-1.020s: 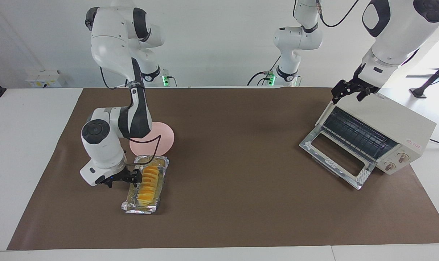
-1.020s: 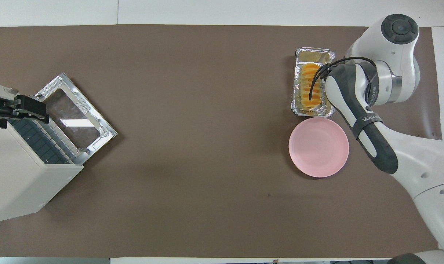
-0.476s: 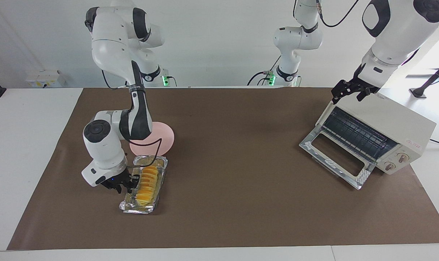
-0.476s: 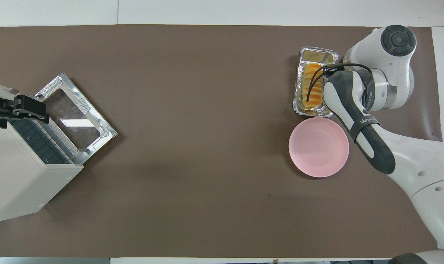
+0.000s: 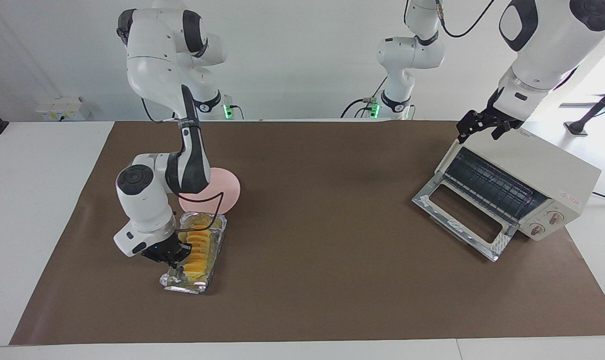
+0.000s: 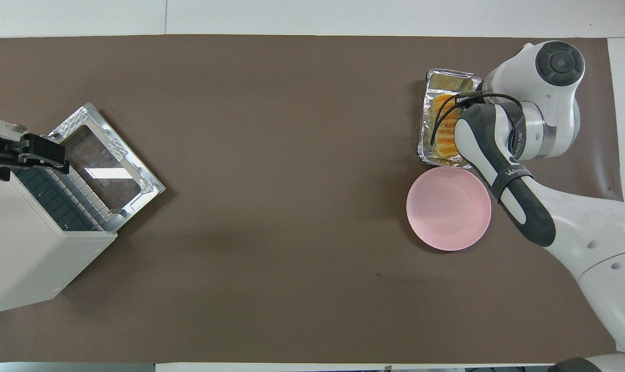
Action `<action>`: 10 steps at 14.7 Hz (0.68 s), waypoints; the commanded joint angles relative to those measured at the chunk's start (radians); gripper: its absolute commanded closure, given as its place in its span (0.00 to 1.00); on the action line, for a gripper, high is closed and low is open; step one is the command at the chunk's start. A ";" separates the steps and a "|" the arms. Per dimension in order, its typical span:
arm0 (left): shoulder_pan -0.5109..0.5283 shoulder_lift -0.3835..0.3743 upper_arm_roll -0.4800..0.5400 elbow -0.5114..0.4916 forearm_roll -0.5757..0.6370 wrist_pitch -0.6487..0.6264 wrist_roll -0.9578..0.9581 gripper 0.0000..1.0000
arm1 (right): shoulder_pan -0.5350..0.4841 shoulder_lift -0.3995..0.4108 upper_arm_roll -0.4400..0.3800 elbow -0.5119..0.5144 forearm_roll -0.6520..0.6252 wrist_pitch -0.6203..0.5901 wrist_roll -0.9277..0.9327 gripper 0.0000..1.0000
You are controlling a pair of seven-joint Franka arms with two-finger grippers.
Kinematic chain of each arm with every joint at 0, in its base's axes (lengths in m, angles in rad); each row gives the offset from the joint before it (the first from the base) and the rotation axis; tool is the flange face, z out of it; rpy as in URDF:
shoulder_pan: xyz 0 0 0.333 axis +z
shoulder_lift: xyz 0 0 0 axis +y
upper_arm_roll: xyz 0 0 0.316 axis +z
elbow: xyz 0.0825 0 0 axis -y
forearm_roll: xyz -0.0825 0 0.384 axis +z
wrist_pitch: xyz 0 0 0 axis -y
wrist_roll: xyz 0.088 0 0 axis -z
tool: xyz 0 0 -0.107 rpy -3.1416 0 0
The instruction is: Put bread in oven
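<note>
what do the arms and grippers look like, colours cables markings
Both arms have glossy white rounded shells with black joint bands and round dark grey caps. The right gripper is black; a thin black cable loops along its forearm, which bears white lettering. The left gripper is black too.

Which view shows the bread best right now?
The facing view: most of the bread shows in the foil tray, with the right gripper beside it. In the overhead view, the right arm's wrist covers part of the loaf.
</note>
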 commanded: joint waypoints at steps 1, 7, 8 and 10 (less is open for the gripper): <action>0.001 -0.013 -0.003 -0.020 0.016 0.006 -0.004 0.00 | -0.007 -0.022 0.017 0.021 0.010 -0.074 0.001 1.00; 0.001 -0.013 -0.003 -0.018 0.016 0.006 -0.004 0.00 | 0.030 -0.052 0.020 0.132 0.018 -0.263 0.010 1.00; 0.001 -0.013 -0.003 -0.020 0.016 0.006 -0.004 0.00 | 0.042 -0.052 0.020 0.156 0.045 -0.283 0.012 1.00; 0.001 -0.013 -0.003 -0.020 0.016 0.006 -0.004 0.00 | 0.105 -0.052 0.019 0.179 0.143 -0.286 0.059 1.00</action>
